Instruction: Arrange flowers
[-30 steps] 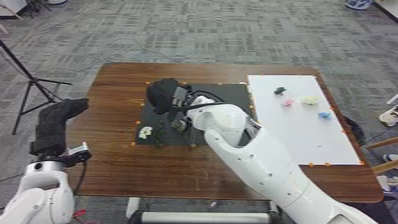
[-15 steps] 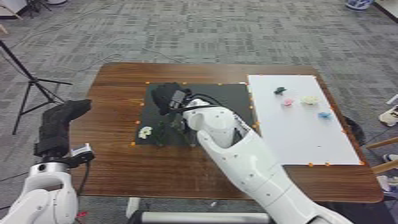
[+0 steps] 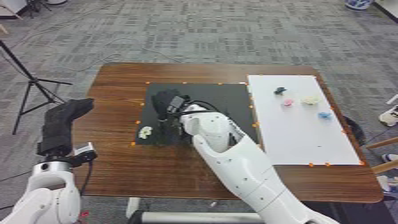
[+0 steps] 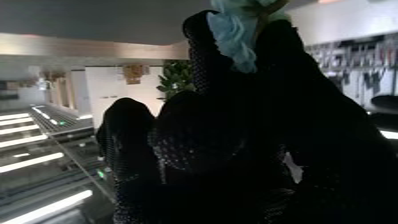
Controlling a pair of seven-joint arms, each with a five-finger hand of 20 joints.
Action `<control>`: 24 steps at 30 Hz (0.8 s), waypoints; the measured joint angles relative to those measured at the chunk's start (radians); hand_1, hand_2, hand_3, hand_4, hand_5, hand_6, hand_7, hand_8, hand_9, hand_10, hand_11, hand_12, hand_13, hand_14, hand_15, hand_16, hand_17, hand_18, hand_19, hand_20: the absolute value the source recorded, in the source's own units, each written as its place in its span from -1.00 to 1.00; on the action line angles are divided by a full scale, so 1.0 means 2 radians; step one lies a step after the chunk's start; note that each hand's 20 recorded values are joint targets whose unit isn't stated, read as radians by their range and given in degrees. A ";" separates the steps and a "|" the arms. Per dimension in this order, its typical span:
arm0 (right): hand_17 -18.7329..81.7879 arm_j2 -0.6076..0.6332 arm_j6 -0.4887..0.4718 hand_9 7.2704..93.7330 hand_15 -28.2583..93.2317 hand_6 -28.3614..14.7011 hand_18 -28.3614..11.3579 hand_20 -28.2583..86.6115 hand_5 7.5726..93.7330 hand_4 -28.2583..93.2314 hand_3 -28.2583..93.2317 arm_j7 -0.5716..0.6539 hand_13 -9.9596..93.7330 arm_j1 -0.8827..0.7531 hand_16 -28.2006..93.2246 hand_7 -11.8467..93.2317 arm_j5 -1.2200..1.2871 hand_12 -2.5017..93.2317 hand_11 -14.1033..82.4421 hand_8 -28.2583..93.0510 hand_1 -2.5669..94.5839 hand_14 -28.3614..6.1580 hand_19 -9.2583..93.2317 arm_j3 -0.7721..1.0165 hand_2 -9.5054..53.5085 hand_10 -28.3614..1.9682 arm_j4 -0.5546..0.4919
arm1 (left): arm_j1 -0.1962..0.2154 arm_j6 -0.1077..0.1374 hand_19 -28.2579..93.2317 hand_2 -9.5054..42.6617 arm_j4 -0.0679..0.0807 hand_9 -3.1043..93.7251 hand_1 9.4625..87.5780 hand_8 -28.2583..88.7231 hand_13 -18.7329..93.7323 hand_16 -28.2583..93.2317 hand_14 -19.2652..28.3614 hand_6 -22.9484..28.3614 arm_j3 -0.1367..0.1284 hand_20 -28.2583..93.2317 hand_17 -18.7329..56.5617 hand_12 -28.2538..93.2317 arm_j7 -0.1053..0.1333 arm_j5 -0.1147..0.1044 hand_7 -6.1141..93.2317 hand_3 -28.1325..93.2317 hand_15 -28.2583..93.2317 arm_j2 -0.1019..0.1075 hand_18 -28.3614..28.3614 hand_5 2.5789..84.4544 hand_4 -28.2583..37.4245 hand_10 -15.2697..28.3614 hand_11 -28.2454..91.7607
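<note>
The right hand (image 3: 163,102) in its black fabric glove is over the rectangular black mat (image 3: 224,92), thumb and finger pinching a pale-blue, ruffled flower (image 4: 233,40). The left hand (image 3: 62,120), loosely extended, is beside the brown wooden table (image 3: 120,170).

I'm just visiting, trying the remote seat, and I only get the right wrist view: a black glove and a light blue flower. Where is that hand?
Observer: The right hand is over the black mat.
Operator: Is there another flower on that mat?
Observer: Yes, a white flower lies near its front left corner.
Operator: And where's the robot's other hand?
Observer: The left hand is off to the left, by the left edge of the brown table.
</note>
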 measured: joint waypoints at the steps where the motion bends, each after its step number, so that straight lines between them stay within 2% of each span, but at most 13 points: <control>1: 0.48 0.000 0.009 0.70 0.46 0.57 -0.56 0.49 0.55 -0.91 0.43 0.007 0.97 0.000 0.02 -0.34 0.011 -0.74 -0.54 -0.62 0.17 0.54 1.00 -0.003 -0.81 0.44 0.001 | 0.000 0.000 -0.44 0.36 0.000 0.19 -0.57 -0.67 0.07 -0.61 0.46 -0.02 0.000 -0.29 -0.32 -0.37 0.000 0.000 -0.46 0.57 -0.20 0.000 0.30 0.31 -1.00 0.34 -0.16; 6: 0.49 0.001 0.070 0.63 0.44 0.55 -0.56 0.49 0.51 -0.91 0.40 0.029 0.98 -0.002 0.02 -0.34 0.041 -0.79 -0.51 -0.66 0.18 0.54 1.00 -0.017 -0.76 0.46 0.004 | 0.000 0.000 -0.44 0.35 0.000 0.19 -0.57 -0.67 0.07 -0.61 0.47 -0.02 0.001 -0.29 -0.32 -0.37 0.001 -0.002 -0.47 0.57 -0.19 -0.002 0.30 0.31 -1.00 0.34 -0.16; 9: 0.50 0.001 0.088 0.62 0.44 0.56 -0.56 0.49 0.49 -0.90 0.39 0.032 0.98 -0.003 0.02 -0.33 0.042 -0.80 -0.51 -0.67 0.18 0.54 1.00 -0.022 -0.74 0.47 0.005 | 0.000 0.000 -0.44 0.35 0.000 0.18 -0.57 -0.67 0.07 -0.61 0.46 -0.02 0.003 -0.29 -0.32 -0.37 0.001 -0.002 -0.46 0.57 -0.19 -0.003 0.30 0.31 -1.00 0.34 -0.16; 15: 0.50 0.000 0.079 0.56 0.43 0.54 -0.55 0.49 0.43 -0.89 0.36 0.033 0.98 -0.006 0.03 -0.31 0.037 -0.83 -0.48 -0.70 0.17 0.55 1.00 -0.021 -0.68 0.45 0.005 | -0.002 -0.001 -0.44 0.34 0.000 0.18 -0.57 -0.67 0.07 -0.61 0.46 -0.02 0.007 -0.29 -0.32 -0.37 0.001 -0.002 -0.46 0.57 -0.19 -0.004 0.30 0.31 -1.00 0.34 -0.16; 24: 0.48 -0.004 0.042 0.42 0.41 0.50 -0.54 0.45 0.29 -0.90 0.33 0.032 0.97 -0.017 0.03 -0.29 -0.003 -0.85 -0.48 -0.75 0.15 0.55 1.00 -0.008 -0.53 0.51 0.006 | -0.006 -0.003 -0.44 0.31 0.000 0.18 -0.57 -0.67 0.07 -0.61 0.46 -0.02 0.010 -0.29 -0.33 -0.37 0.000 -0.001 -0.46 0.57 -0.19 -0.006 0.30 0.31 -1.00 0.34 -0.16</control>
